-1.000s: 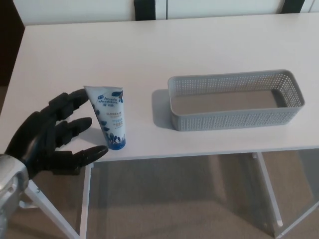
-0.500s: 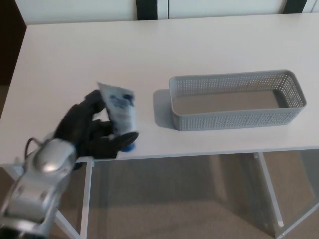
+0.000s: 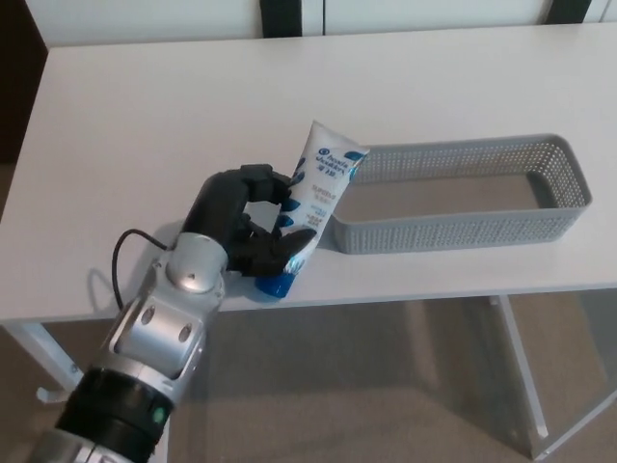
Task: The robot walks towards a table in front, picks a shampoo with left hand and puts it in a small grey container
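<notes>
Nearest to you, one silver forearm (image 3: 159, 333) rises from the bottom left of the head view, with a thin black cable (image 3: 120, 253) looping beside its wrist. It ends in your left hand (image 3: 241, 220), the only hand on show; the right one is out of the picture. The left hand sits over the front edge of the white table (image 3: 145, 116), left of centre, and its black fingers (image 3: 258, 177) and thumb are clamped around the single shampoo tube (image 3: 323, 183). There is just this one white tube with blue print, held on a slant. Its blue cap (image 3: 275, 284) points down and towards you at the front edge, and its flat crimped end leans up and to the right. You cannot tell from here whether the cap touches the tabletop or hangs just clear of it. The tube's upper end overlaps the left end of the grey container (image 3: 453, 231) in the picture, so the shampoo is at the container's left end but not inside it. The one container, a long perforated basket, lies lengthways on the right half of the table, close to the front edge, and you can see nothing in it. Beyond the hand and the basket, the tabletop runs back to its far edge. Under the front edge, a white table leg (image 3: 516, 371) stands on the brown floor (image 3: 366, 386).
</notes>
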